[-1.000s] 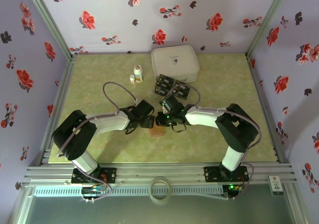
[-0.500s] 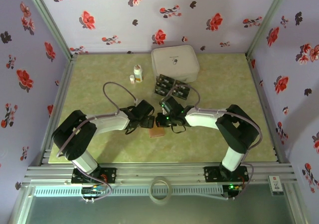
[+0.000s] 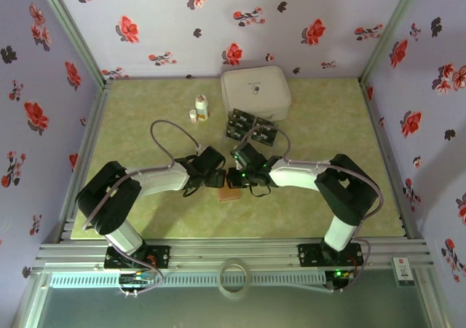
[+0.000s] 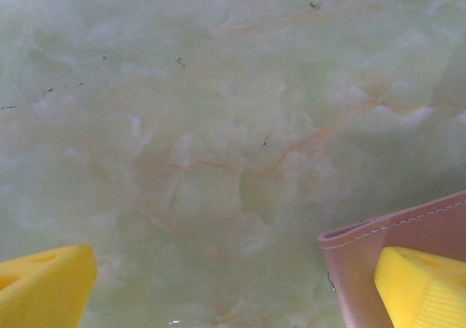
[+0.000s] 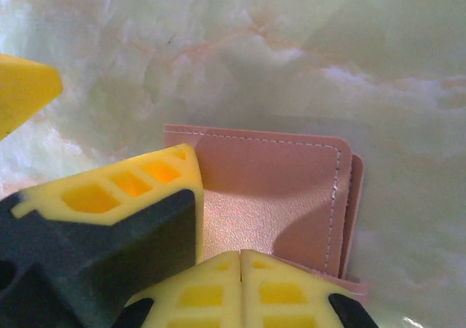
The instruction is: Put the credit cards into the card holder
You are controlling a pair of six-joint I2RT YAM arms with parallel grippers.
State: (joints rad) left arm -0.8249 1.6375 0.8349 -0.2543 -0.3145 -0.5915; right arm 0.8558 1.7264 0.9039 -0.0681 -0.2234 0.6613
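Green marble counter (image 3: 145, 116), card holder (image 3: 230, 193) sits mid-frame: left gripper (image 4: 233, 291) gaping wide with one finger over its edge, right gripper (image 5: 242, 284) pinched shut above it, so I'd pin it down before prying the flap open.

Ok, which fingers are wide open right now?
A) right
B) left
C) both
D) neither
B: in the left wrist view the left fingers sit far apart, a corner of the card holder beside one, while the right fingers press together.
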